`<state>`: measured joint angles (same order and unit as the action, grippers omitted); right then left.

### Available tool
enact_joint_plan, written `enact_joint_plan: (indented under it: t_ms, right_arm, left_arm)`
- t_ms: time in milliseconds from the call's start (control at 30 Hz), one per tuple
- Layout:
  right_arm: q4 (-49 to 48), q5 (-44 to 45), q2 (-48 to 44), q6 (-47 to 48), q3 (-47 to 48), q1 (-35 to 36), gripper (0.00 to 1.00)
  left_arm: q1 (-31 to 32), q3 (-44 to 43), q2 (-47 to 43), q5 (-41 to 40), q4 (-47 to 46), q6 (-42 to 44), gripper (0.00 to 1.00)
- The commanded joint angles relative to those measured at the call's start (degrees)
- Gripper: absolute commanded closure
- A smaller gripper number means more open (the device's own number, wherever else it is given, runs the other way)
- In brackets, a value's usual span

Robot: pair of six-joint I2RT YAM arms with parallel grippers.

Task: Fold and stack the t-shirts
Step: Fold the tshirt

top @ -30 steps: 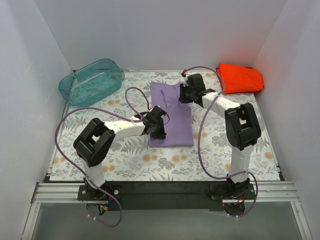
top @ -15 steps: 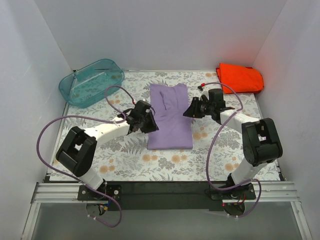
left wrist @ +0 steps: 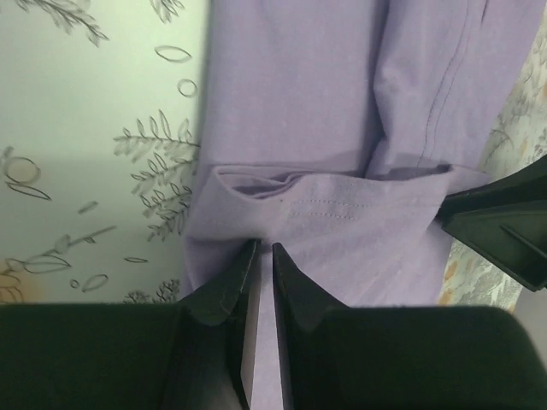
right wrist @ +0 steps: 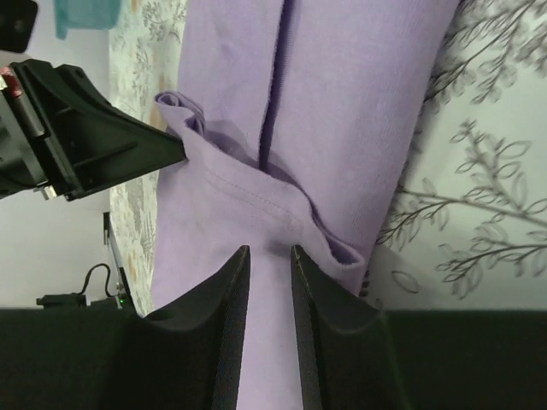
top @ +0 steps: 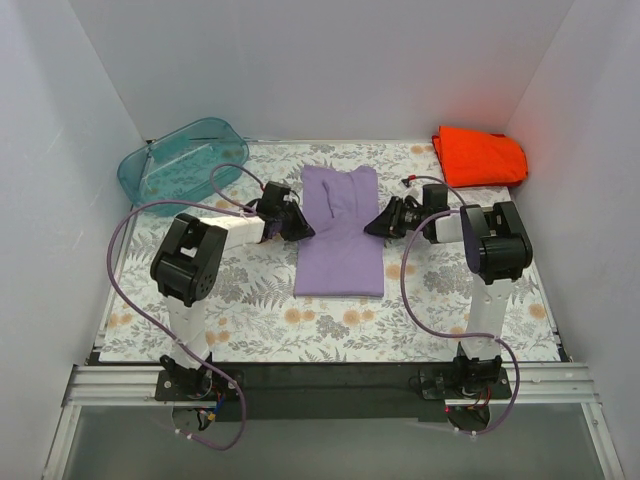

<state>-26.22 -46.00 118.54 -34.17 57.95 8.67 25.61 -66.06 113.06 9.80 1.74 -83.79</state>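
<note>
left gripper [left wrist: 261, 248] is closed to a slit on the left long edge of the lavender t-shirt [top: 342, 235], with a pucker of cloth raised at its tips. right gripper [right wrist: 268, 249] is nipped narrow on the opposite long edge, cloth bunched beside its fingers — the two face each other across the shirt at about mid-length. the shirt lies mid-way on the floral table [top: 250, 320] as a narrow strip folded lengthwise, its long axis running from the near side toward the back wall, notched end farthest away. a second ago the left gripper hung over the shirt's near left part and the right over its far right corner; both have since come in at the sides, while the shirt has kept its place. its cloth is smooth, with a stitched hem and a lengthwise crease. the orange-red t-shirt [top: 480, 157] sits folded in the far right corner — well apart — and a teal tub [top: 185, 160] stands far left.
</note>
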Motion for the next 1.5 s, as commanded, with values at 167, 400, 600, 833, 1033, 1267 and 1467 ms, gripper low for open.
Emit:
enact_joint_plan:
  t_ms: [167,400,600,833,1033,1267,1467]
  right_arm:
    - [-4.3,-3.0,2.2,-1.8,0.8,-3.9,0.66]
    - [-4.2,-6.7,-11.3,-2.4,-8.5,-2.3,0.64]
    - [-4.2,-8.8,-23.3,-3.5,-20.2,2.8,0.59]
    - [-4.5,-7.7,-22.8,-2.9,-28.8,6.5,0.57]
    - [-4.4,-6.9,-15.9,-3.2,-32.3,4.9,0.57]
    - [-3.9,-8.4,-23.3,-4.5,-34.3,3.6,0.57]
    - [9.9,-4.2,-35.9,1.7,-31.8,4.0,0.57]
  left_arm:
    - [-4.7,3.3,-1.2,0.8,-0.3,1.5,0.88]
    - [-2.9,6.3,-13.7,3.6,1.1,3.5,0.75]
    - [1.2,13.2,-25.8,6.9,4.9,3.5,0.68]
    - [6.6,24.0,-25.8,10.5,3.2,-4.3,0.67]
    - [6.7,30.9,-23.3,11.6,-0.6,-12.9,0.77]
    - [6.7,34.0,-31.7,8.0,4.3,-15.2,0.8]
    - [7.2,30.5,-42.7,1.2,13.7,-12.3,0.64]
